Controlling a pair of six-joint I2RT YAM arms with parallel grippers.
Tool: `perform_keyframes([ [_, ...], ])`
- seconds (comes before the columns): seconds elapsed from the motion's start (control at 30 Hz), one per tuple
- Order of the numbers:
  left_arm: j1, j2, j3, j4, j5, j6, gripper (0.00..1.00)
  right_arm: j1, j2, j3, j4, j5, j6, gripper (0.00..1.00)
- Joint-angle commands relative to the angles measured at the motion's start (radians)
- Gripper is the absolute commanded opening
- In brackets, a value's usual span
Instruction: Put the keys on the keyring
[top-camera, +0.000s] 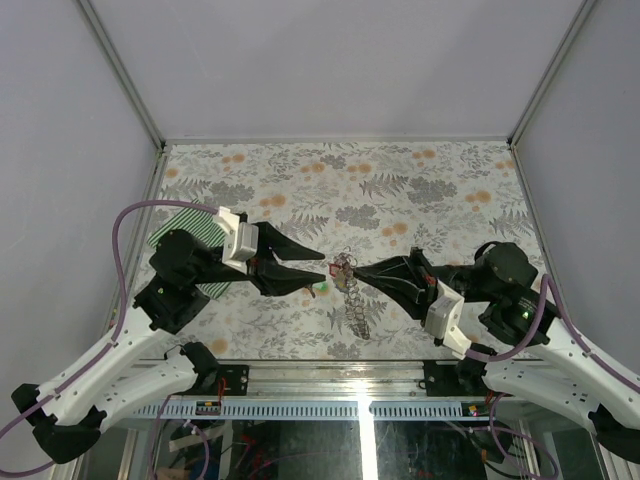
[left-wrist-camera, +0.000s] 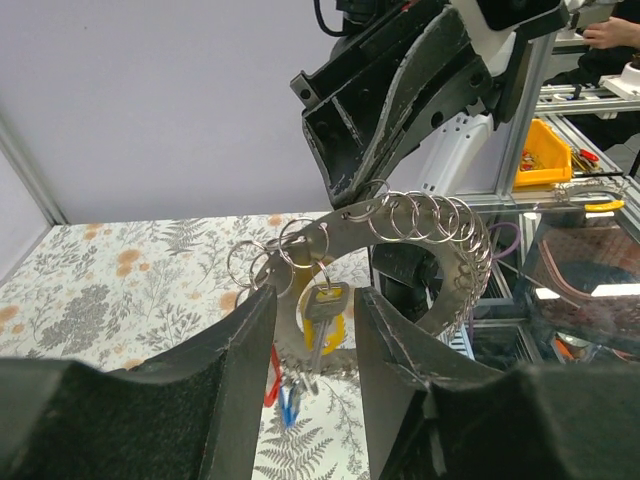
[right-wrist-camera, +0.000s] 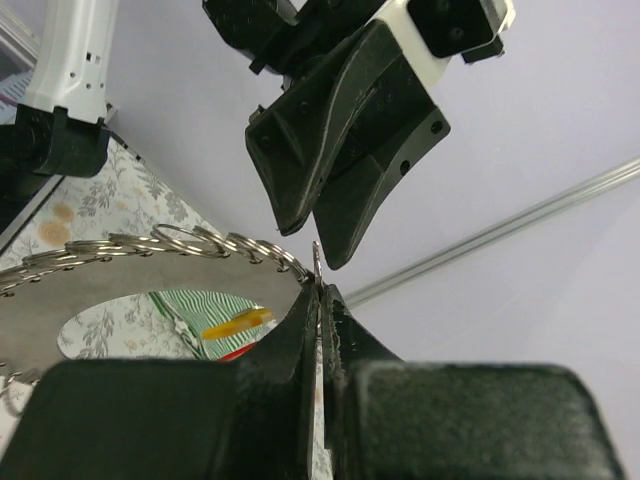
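Starting with the top external view, the left gripper (top-camera: 322, 271) and the right gripper (top-camera: 358, 270) are seen tip to tip above the middle of the flowered table (top-camera: 300, 180). The left one enters from 9 o'clock and the right one from 3 o'clock. The keyring (top-camera: 355, 310) is hung between them, its strand trailing towards 6 o'clock. A green key (top-camera: 322, 288) is seen just beside the left gripper's lower finger; whether it is touched cannot be told. A striped cloth (top-camera: 195, 232) is spread at 9 o'clock, under the left arm.

From the left wrist, the left gripper (left-wrist-camera: 314, 305) is shown part-open, its fingers apart with nothing seen clamped between them. Beyond the gap, the keyring (left-wrist-camera: 345, 235) is seen as a flat grey arc strung with small wire rings. A yellow-headed key (left-wrist-camera: 326, 338) hangs from it, with a red-headed key (left-wrist-camera: 272, 378) and a blue-headed key (left-wrist-camera: 288, 408) lower, towards 6 o'clock. The arc's upper end, at 12 o'clock, is pinched by the right gripper (left-wrist-camera: 352, 198).

From the right wrist, the right gripper (right-wrist-camera: 320, 295) is shown closed tight on the thin edge of the keyring (right-wrist-camera: 120, 290). The ringed arc runs off towards 9 o'clock. The left gripper (right-wrist-camera: 312, 243) is seen at 12 o'clock, jaws parted.
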Motion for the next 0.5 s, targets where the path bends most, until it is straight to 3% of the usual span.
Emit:
perform_keyframes([
  [0.0,-0.003,-0.006,0.037,0.039,0.053,0.014,0.38,0.006,-0.014,0.014,0.174,-0.046,0.055,0.0],
  [0.17,-0.002,-0.009,0.04,0.059,0.077,0.004,0.37,0.006,0.0,0.014,0.188,-0.04,0.092,0.0],
  [0.3,-0.003,-0.02,0.041,0.069,0.064,0.004,0.37,0.007,0.031,0.037,0.224,0.019,0.302,0.0],
  [0.47,-0.003,-0.039,0.038,0.076,0.025,0.012,0.36,0.006,0.083,0.141,0.094,0.087,0.473,0.0],
])
